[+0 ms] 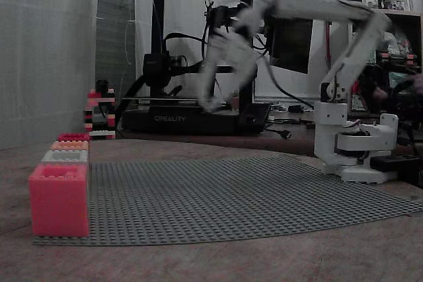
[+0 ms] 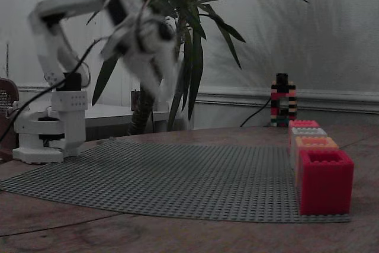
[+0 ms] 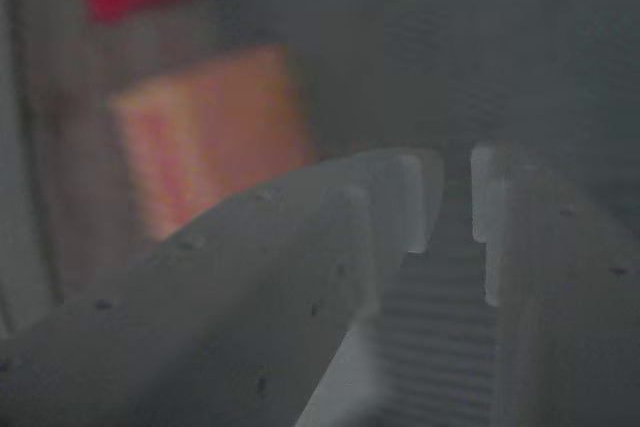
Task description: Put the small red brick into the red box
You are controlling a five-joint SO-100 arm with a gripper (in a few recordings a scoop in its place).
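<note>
Grey studded baseplate (image 1: 231, 193) on wooden table, dim room. Gripper (image 3: 447, 212) high above mat, blurred; fingers shut, seems empty. Small red brick: cannot find. Red box (image 2: 324, 181) at mat corner. Brick probably light, stiff, slippery; pinch narrow sides.

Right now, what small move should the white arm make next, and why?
Probably lower the white two-finger gripper toward the grey studded baseplate to seek the small red brick: it hangs high, its shut fingers hold nothing, so moving to the deep crimson studded box looks premature.
</note>
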